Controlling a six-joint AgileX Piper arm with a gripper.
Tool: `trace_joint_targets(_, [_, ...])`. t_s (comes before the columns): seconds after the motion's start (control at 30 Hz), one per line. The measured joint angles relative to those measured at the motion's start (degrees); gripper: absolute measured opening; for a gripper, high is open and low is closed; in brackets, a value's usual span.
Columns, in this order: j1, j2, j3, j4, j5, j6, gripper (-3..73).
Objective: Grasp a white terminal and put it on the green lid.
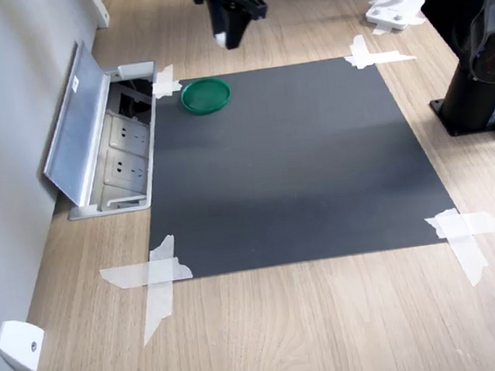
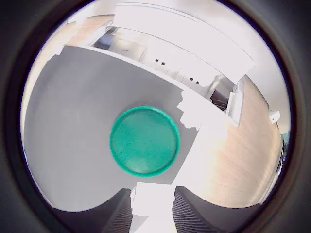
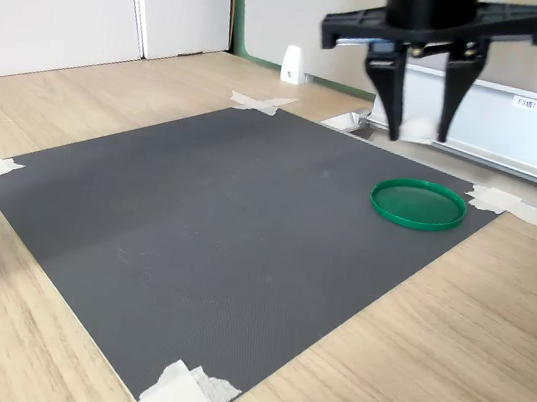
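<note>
The green lid (image 1: 205, 95) (image 3: 418, 203) lies flat near a corner of the black mat, and nothing rests on it. In the wrist view the green lid (image 2: 144, 141) fills the middle of the picture. My gripper (image 1: 229, 36) (image 3: 417, 132) hangs in the air above and slightly beyond the lid, shut on the white terminal (image 3: 420, 130). The wrist view shows the small white terminal (image 2: 147, 198) pinched between the two dark fingers (image 2: 190, 211). In the first exterior view the terminal (image 1: 220, 39) is only a pale speck at the fingertips.
The black mat (image 1: 298, 163) is taped to the wooden table at its corners. An open socket box with a raised metal flap (image 1: 80, 131) sits beside the lid. A white wedge (image 1: 19, 346) lies near the wall. A black base (image 1: 483, 84) and a white stand (image 1: 395, 9) are at the first exterior view's right.
</note>
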Motion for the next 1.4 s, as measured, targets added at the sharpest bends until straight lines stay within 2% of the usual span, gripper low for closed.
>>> trace_joint_targets(0.2, [0.10,6.10,-2.33,0.14,-0.66,0.00,32.3])
trace_joint_targets(0.43, [3.74,11.20,-2.33,-2.72,-3.28,1.37,32.3])
trace_joint_targets(0.9, [5.84,12.31,-2.37,-3.60,-4.73,1.52,32.5])
trace_joint_targets(1.03, [5.84,12.31,-2.37,-3.60,-4.73,1.52,40.1])
trace_joint_targets(1.23, [5.84,12.26,-2.39,-3.60,-4.66,1.78,60.1])
trace_joint_targets(1.4, [5.84,8.28,-2.39,-0.74,-3.15,3.07,63.5])
